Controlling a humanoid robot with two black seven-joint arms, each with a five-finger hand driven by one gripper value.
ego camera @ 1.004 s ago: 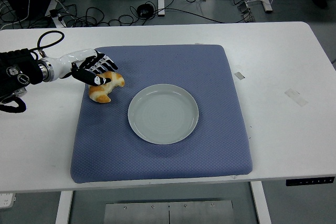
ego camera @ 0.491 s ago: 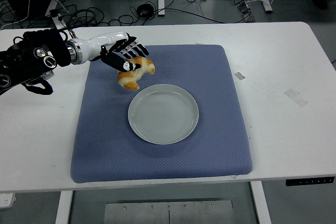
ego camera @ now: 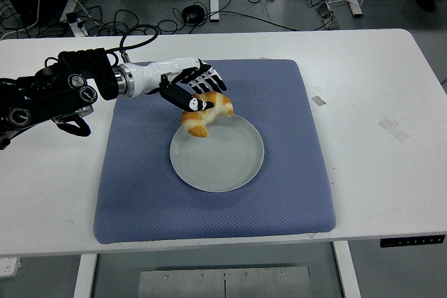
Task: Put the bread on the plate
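Observation:
A golden, curved piece of bread (ego camera: pixel 204 115) hangs in my left hand (ego camera: pixel 195 92), whose black fingers are shut over its top. The bread is over the far left rim of the pale round plate (ego camera: pixel 223 162), which lies on the blue mat (ego camera: pixel 279 193). Whether the bread touches the plate I cannot tell. My left arm comes in from the left edge and reaches across the mat's far left part. My right arm is not in view.
The white table (ego camera: pixel 377 95) carries the mat, with two small tape marks (ego camera: pixel 394 128) on its right side. Cables (ego camera: pixel 140 19) lie on the floor beyond the table's far edge.
My left hand has carried the bread to the right and slightly toward me, from the mat's far left part to above the plate's far left rim.

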